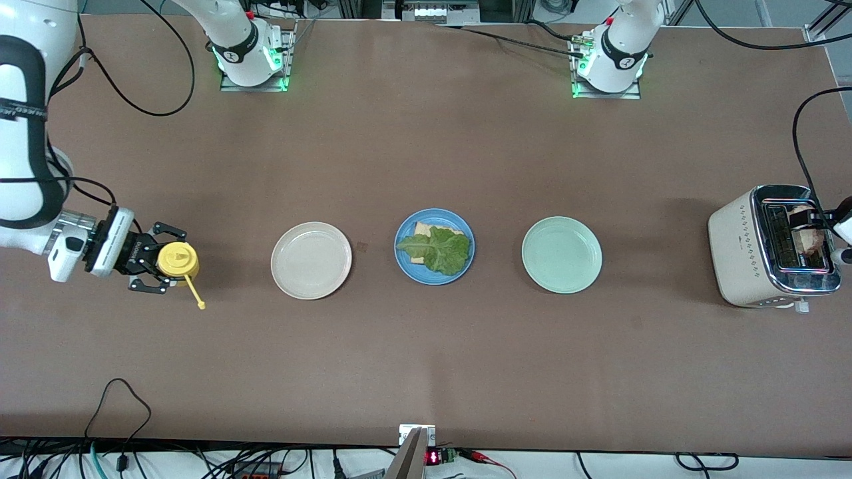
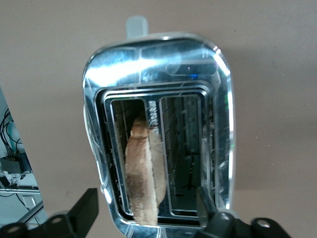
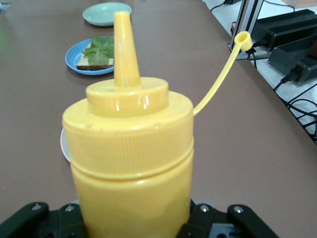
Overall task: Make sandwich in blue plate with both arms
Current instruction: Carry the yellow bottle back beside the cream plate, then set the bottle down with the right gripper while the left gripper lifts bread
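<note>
1. At nine o'clock on the counter (image 1: 426, 366), the right gripper (image 1: 163, 259) is clenched around a yellow squeeze bottle (image 1: 178, 259), nozzle up and cap dangling; this arm is moving.
2. At centre, between a beige plate (image 1: 311, 260) and a pale green plate (image 1: 561, 254), the blue plate (image 1: 406, 266) carries the half-built sandwich: one bread slice (image 1: 421, 229) lying flat under a lettuce leaf (image 1: 439, 249).
3. At three o'clock, the left gripper (image 2: 147, 196) hangs over the toaster (image 1: 739, 246), fingers (image 2: 86, 208) spread and grasping nothing. The second slice (image 2: 141, 173) stands on edge in one slot directly below, its long axis running twelve to six, broad faces toward the fingers. The left arm is clearly nearer; the plate lies toward nine o'clock from it.
</note>
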